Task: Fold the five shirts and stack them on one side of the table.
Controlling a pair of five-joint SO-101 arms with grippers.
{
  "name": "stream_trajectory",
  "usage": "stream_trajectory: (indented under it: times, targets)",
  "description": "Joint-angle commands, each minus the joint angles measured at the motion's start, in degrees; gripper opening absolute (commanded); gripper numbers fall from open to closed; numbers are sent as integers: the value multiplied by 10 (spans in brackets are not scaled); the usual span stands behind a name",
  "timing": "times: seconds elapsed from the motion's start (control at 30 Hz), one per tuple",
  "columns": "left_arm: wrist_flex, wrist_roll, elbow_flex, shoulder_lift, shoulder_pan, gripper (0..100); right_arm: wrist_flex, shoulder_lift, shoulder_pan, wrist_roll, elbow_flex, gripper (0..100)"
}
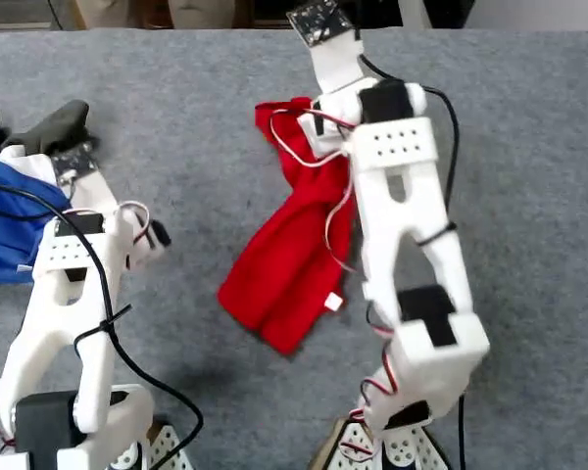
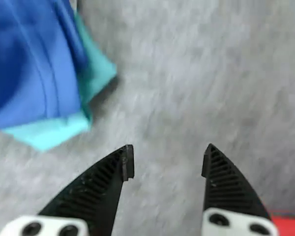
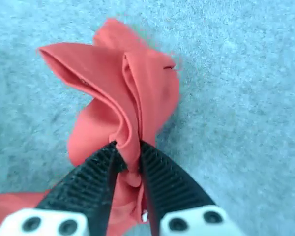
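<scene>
Tightly bunched red shirt, between right jaws

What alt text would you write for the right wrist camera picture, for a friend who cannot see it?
The right tool is shut on a bunched fold of the red shirt. Beyond the black ridged fingers, the rest of the cloth is crumpled over the grey table.

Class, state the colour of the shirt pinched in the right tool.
The shirt is red; right wrist view.
</scene>
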Motion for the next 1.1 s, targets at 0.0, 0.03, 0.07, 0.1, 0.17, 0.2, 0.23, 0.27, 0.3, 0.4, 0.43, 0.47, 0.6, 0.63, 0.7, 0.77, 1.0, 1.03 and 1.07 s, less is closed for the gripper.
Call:
stream_trajectory:
  times: [0.0, 0.03, 0.07, 0.1, 0.17, 0.2, 0.23, 0.27, 0.3, 0.4, 0.43, 0.47, 0.6, 0.63, 0.7, 0.77, 1.0, 1.03, 1.07]
  targets:
    - [-66, 68, -3, 5, 9, 229, -18, 56, 13, -4, -43, 17]
    - [-71, 87, -4, 18, 18, 229, -29, 74, 20, -8, -44, 37]
    - [-73, 102, -11, 31, 26, 229, -40, 93, 29, -9, -43, 66]
    - [-69, 111, -19, 44, 36, 229, -51, 111, 38, -10, -43, 102]
    - [-65, 120, -37, 70, 59, 229, -82, 147, 60, -10, -46, 185]
    - [-65, 119, -47, 81, 72, 229, -100, 165, 72, -10, -47, 228]
    - [-65, 119, -55, 89, 85, 229, -120, 181, 83, -10, -47, 266]
    - [-65, 119, -64, 97, 99, 229, -141, 196, 95, -10, -47, 298]
    - [-65, 119, -76, 104, 113, 229, -160, 211, 106, -10, -47, 323]
    - [-65, 119, -132, 126, 146, 229, -194, 247, 138, -34, -49, 346]
    - [-65, 119, -153, 137, 154, 229, -189, 247, 148, -46, -53, 343]
    - [-65, 120, -175, 149, 160, 229, -181, 245, 156, -52, -64, 338]
    - [-64, 152, -249, 218, 195, 229, -195, 250, 189, -57, -73, 250]
    - [-59, 173, -261, 238, 208, 229, -201, 255, 196, -57, -77, 204]
    - [-50, 201, -289, 276, 236, 229, -216, 262, 210, -58, -87, 90]
    - [-47, 208, -323, 306, 255, 229, -219, 268, 228, -58, -108, 0]
    - [-30, 208, -401, 404, 264, 229, -215, 282, 247, -55, -130, 44]
    - [-27, 208, -411, 408, 258, 229, -215, 282, 240, -54, -129, 44]
    - [-19, 209, -420, 412, 254, 228, -215, 282, 233, -54, -129, 44]
